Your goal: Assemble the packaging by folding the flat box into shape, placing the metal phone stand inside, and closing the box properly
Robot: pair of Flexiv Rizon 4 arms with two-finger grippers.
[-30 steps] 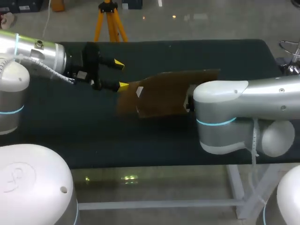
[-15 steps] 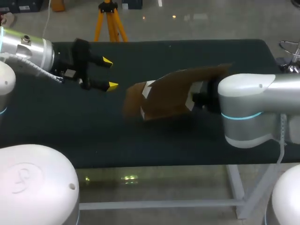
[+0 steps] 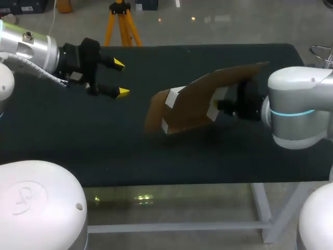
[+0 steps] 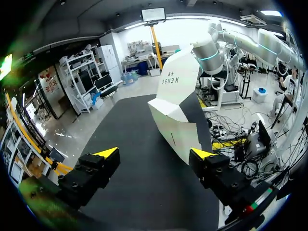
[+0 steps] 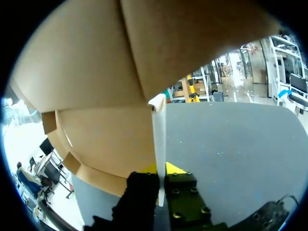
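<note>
1. The dark worktop [image 3: 250, 57] lies under both arms.
2. The brown box [image 3: 197, 101], partly folded, tilts above the worktop's middle, nearer the right edge.
3. The right gripper [image 5: 159, 175] comes in from the right edge and pinches a box panel between both fingers.
4. The left gripper [image 3: 120, 78] hangs near the left edge, fingers spread and empty, apart from the box.

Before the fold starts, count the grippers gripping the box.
1. The right gripper is shut on the edge of the box, holding it tilted. The left gripper is open, clear of the box.
</note>
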